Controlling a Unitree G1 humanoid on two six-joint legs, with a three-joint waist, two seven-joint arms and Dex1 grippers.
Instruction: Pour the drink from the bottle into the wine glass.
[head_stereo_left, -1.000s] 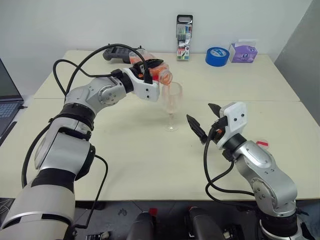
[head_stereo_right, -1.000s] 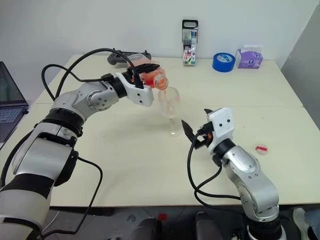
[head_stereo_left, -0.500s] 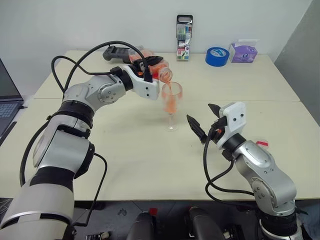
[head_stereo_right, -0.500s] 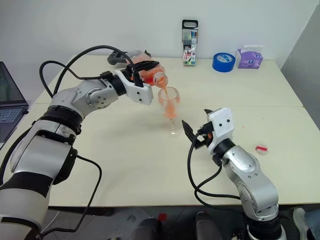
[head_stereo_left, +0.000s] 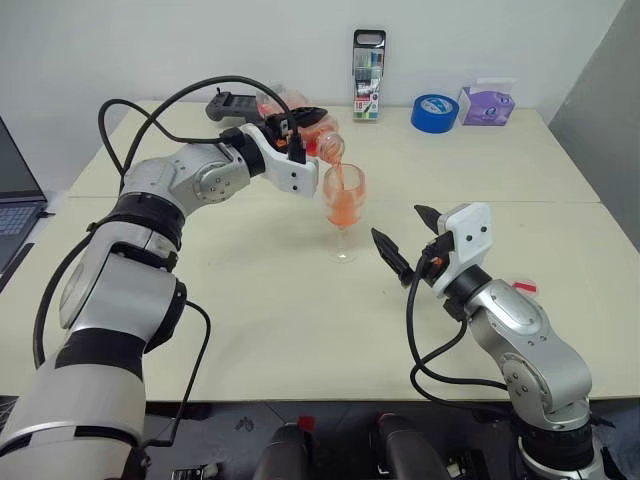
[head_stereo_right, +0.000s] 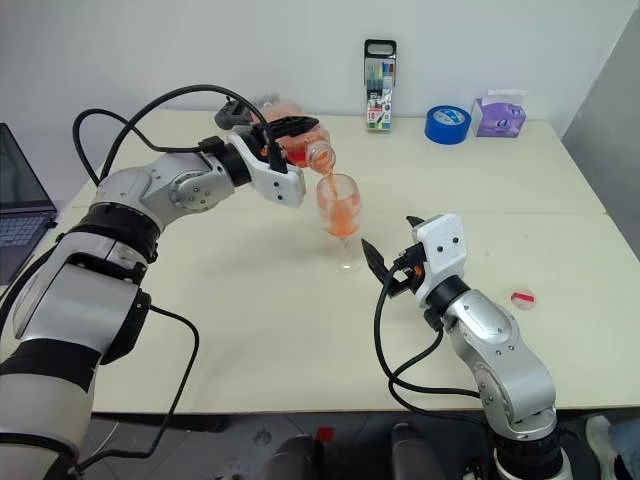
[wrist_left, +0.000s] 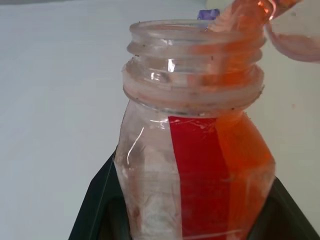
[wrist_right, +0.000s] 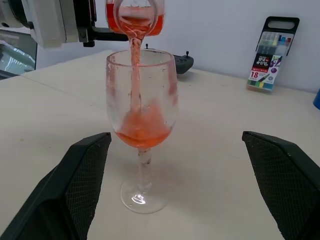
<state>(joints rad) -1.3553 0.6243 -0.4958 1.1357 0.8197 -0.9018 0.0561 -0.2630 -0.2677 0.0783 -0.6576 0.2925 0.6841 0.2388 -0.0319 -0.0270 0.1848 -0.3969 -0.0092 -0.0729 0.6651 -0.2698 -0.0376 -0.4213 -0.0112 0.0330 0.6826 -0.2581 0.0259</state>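
Pouring is what we see at the centre of the table (head_stereo_left: 250, 300): the bottle (head_stereo_right: 300, 148), tipped mouth-down and clamped in the left gripper (head_stereo_left: 300, 128), hangs just above the glass (head_stereo_left: 343, 205), and a thin stream of drink (wrist_right: 134, 70) falls from its open mouth into the bowl. We see orange liquid pooled low in the bowl, with streaks on the inner wall, while the glass stands upright on its foot on the table. In the left wrist view we make out a red panel of the bottle's label (wrist_left: 195, 175), but no writing on it that we can read. Our right gripper (head_stereo_left: 402, 240) sits just beside the glass with its two fingers spread wide and holding nothing, the glass standing between them in its wrist view but apart from both. Further back we see a marker case (head_stereo_left: 368, 75) standing upright, its label bearing the number 18, then a roll of blue tape (head_stereo_left: 434, 112), a purple box (head_stereo_left: 486, 104) and a black controller (head_stereo_left: 228, 106). A small red cap (head_stereo_right: 522, 298) lies near the right arm.
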